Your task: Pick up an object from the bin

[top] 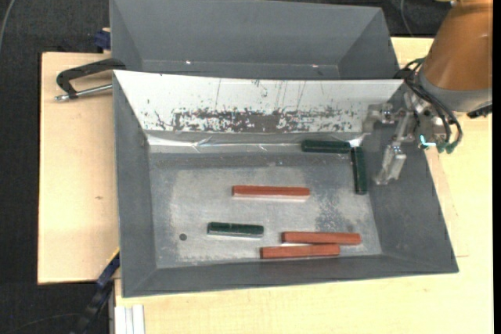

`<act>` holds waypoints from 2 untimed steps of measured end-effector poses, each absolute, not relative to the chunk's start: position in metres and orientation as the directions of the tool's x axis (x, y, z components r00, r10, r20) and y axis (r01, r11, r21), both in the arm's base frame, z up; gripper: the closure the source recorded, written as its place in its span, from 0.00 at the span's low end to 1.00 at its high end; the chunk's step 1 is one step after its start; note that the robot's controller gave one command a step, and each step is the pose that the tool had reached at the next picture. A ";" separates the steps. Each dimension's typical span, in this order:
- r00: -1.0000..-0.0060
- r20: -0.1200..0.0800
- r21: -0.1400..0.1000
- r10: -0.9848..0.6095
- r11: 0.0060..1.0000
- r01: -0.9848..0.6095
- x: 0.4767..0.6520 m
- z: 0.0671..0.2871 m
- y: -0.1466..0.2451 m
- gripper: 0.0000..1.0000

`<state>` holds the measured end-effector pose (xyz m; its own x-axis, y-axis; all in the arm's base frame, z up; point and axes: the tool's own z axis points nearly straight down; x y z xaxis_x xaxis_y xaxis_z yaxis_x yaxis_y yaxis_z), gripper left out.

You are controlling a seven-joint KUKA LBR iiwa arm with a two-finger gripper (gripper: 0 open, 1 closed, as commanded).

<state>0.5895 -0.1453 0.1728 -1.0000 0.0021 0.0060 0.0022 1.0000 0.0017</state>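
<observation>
My gripper [391, 159] hangs over the bin's right sloping wall, just right of an upright dark green bar [359, 170] leaning at the floor's right edge. A second dark green bar [326, 145] lies flat along the back wall, its right end meeting the top of the upright one. Both bars lie left of the gripper and apart from it.
A red-brown bar [270, 192] lies mid-floor. A short dark green bar [235, 229] sits at the front left. Two red-brown bars [321, 238] [300, 250] lie side by side along the front wall. The arm with its orange cover comes in from the upper right.
</observation>
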 end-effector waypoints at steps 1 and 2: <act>-0.997 0.004 0.004 0.075 0.997 0.075 0.591 0.128 -0.105 0.00; -1.000 0.003 0.006 0.005 1.000 0.005 0.596 0.091 -0.021 0.00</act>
